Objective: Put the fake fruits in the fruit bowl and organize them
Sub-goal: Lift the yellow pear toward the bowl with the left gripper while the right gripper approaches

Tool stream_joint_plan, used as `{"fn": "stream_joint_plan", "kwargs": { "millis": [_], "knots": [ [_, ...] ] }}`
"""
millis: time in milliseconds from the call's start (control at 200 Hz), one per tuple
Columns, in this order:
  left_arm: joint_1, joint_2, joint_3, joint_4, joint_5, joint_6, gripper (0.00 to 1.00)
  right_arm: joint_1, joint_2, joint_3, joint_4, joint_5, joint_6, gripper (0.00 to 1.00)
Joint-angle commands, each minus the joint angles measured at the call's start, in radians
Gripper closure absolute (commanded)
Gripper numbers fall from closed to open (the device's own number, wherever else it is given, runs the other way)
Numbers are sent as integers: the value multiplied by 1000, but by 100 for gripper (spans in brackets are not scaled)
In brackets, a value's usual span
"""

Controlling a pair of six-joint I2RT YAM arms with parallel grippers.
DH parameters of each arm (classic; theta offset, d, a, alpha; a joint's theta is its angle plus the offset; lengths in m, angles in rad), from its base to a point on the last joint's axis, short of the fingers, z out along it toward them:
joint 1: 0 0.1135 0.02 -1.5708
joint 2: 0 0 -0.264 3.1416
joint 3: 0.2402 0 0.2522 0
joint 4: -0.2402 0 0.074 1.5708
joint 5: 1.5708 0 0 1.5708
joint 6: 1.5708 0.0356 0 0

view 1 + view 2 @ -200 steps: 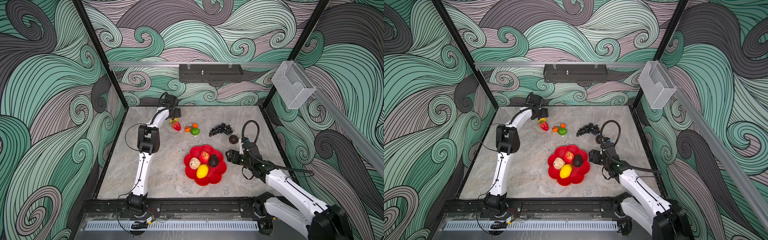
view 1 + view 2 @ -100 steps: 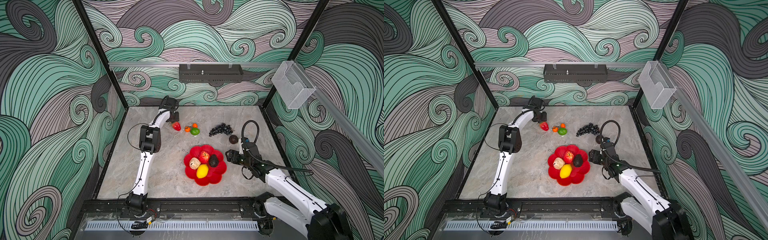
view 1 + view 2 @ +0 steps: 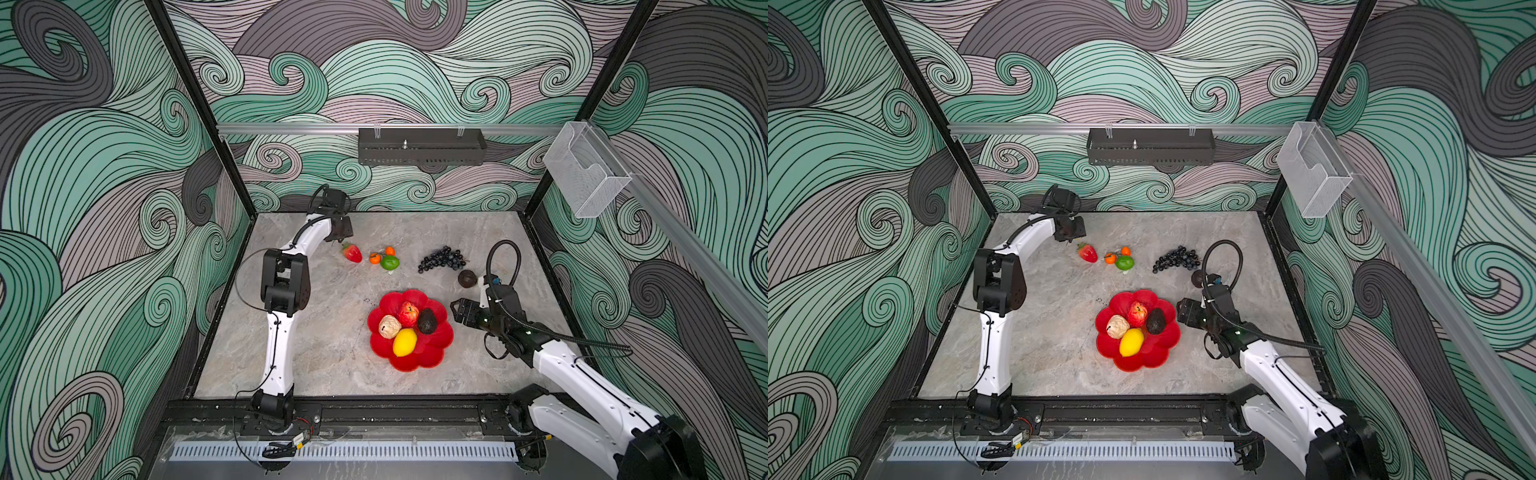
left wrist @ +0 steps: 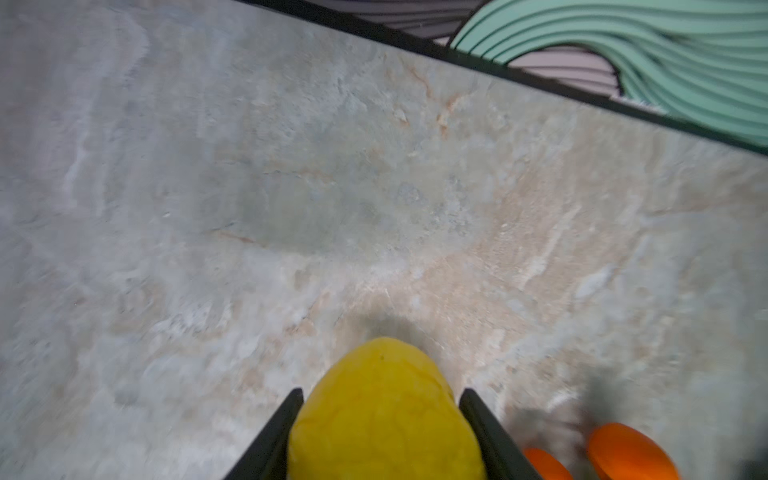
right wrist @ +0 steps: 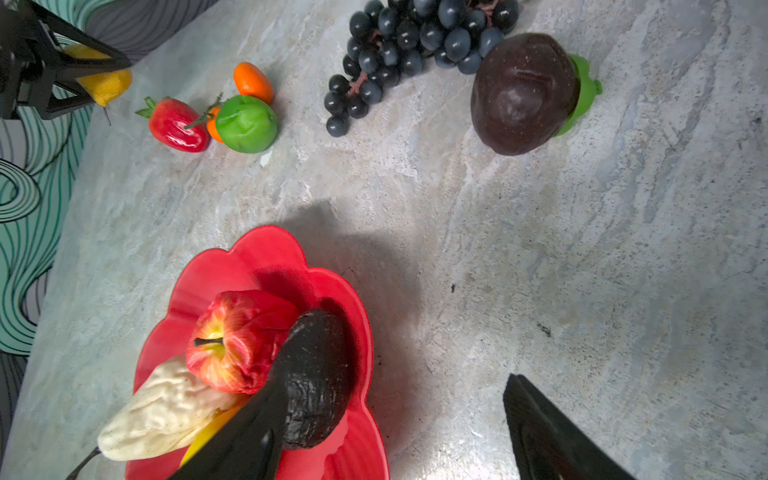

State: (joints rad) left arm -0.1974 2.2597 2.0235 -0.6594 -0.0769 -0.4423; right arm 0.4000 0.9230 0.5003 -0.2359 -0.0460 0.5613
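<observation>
My left hand (image 3: 340, 235) is at the far end of the surface (image 3: 316, 324), clenched on a small yellow fruit (image 4: 382, 411) that fills the gap between both fingers and is lifted off the stone. Just beside that hand lies the strawberry (image 3: 352, 252). Past it, further from the hand, two tiny oranges (image 3: 375, 258) sit against the lime (image 3: 390, 262).

My right hand (image 3: 456, 311) is released, its fingers wide with nothing between them. It hovers just beside the rim of the fruit bowl (image 3: 415, 361). From its wrist camera one finger (image 5: 249, 436) overlaps the dark avocado (image 5: 320, 374), and I can't tell whether they touch; the other finger is over bare stone.

The bowl in front of this hand holds four pieces packed together:
- the avocado, nearest the hand
- a red apple (image 3: 408, 312)
- a beige lump (image 3: 389, 326)
- a lemon (image 3: 404, 341)

Behind the right hand's wrist, near its cable, sits a dark brown fruit (image 3: 466, 278). The grape bunch (image 3: 442, 258) is just beyond that.
</observation>
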Motion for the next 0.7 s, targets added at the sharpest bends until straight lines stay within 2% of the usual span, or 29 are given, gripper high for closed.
{"fn": "stream_joint_plan", "kwargs": {
  "millis": [0,110,225,330,500,695],
  "knots": [
    [28,-161,-103,71,46,-149,45,5,-35,-6,1,-35,27,18],
    [53,-297,-287,155,202,-302,45,5,-56,-15,37,-109,46,20],
    [59,-427,-524,344,367,-495,45,10,-60,-33,117,-202,78,21],
    [48,-526,-699,492,462,-650,45,32,-50,-42,192,-244,114,21],
    [4,-668,-929,658,512,-836,45,120,-27,-64,348,-247,153,22],
    [-113,-774,-1124,799,471,-1038,45,236,35,-70,499,-169,180,24]
  ]
}}
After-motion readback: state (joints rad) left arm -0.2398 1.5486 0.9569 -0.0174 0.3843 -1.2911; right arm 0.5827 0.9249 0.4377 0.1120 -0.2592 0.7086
